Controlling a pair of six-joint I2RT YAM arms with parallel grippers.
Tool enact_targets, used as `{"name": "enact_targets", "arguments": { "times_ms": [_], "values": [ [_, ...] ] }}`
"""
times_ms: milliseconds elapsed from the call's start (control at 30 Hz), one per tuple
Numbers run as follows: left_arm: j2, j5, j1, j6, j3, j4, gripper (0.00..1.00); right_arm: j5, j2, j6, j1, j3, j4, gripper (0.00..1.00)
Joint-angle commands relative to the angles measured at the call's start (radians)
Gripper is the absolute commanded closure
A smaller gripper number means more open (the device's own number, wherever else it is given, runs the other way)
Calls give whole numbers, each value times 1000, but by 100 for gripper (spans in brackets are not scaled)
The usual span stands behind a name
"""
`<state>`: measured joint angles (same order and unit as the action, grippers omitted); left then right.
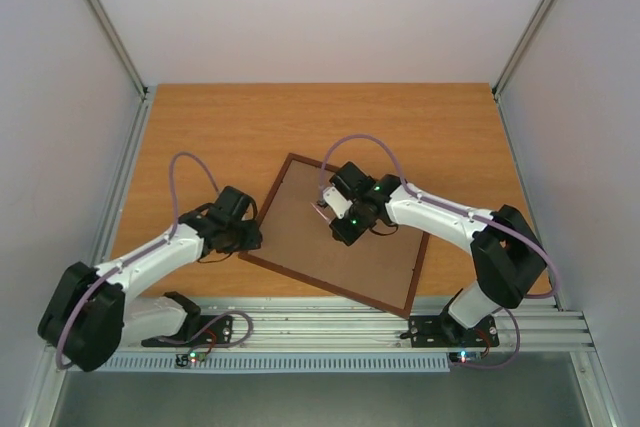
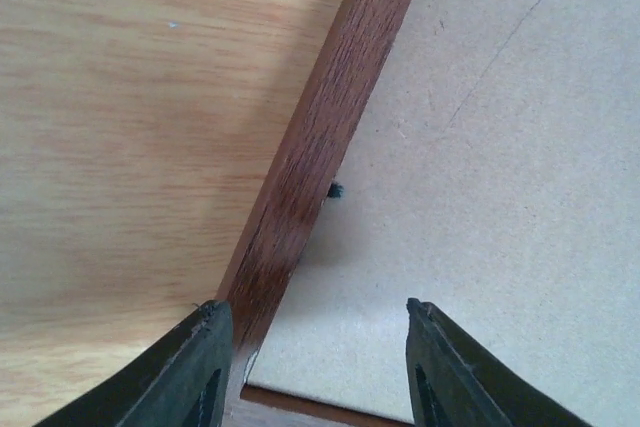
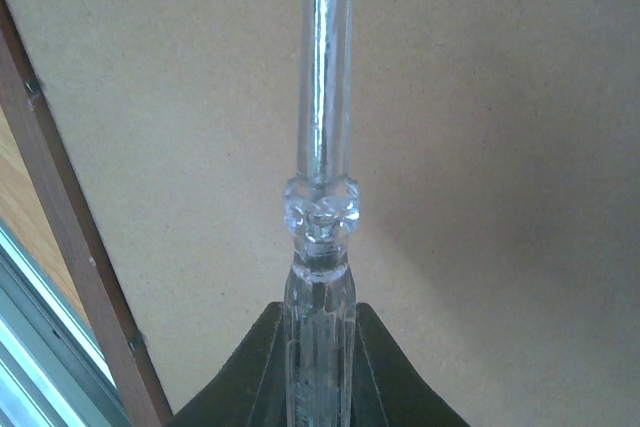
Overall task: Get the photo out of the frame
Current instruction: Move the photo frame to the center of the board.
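Note:
The frame lies face down on the wooden table, its brown hardboard back facing up. The photo is hidden beneath that back. My left gripper hovers at the frame's left edge near the lower-left corner. In the left wrist view this gripper is open, its jaws straddling the reddish-brown rail and the edge of the back. A small dark tab sticks out of the rail. My right gripper is over the back's upper part. There the gripper is shut on a clear-handled screwdriver, its metal shaft pointing away over the board.
The table's aluminium base rail runs along the near edge, close to the frame's lower corner. It shows beside the frame's rail as a metal strip. Grey walls enclose the table on the left, right and back.

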<state>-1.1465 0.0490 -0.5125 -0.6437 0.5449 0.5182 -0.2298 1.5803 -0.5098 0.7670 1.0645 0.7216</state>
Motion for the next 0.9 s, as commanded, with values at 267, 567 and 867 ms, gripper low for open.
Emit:
{"name": "enact_targets", "arguments": {
  "times_ms": [267, 567, 867],
  "values": [
    [-230, -82, -3, 89, 108, 38, 59, 20, -62, 4, 3, -40, -19, 99],
    [-313, -129, 3, 92, 154, 62, 64, 19, -70, -1, 5, -57, -30, 99],
    [-291, -108, 115, 78, 151, 53, 86, 14, -69, -6, 5, -48, -38, 99]
  ]
}}
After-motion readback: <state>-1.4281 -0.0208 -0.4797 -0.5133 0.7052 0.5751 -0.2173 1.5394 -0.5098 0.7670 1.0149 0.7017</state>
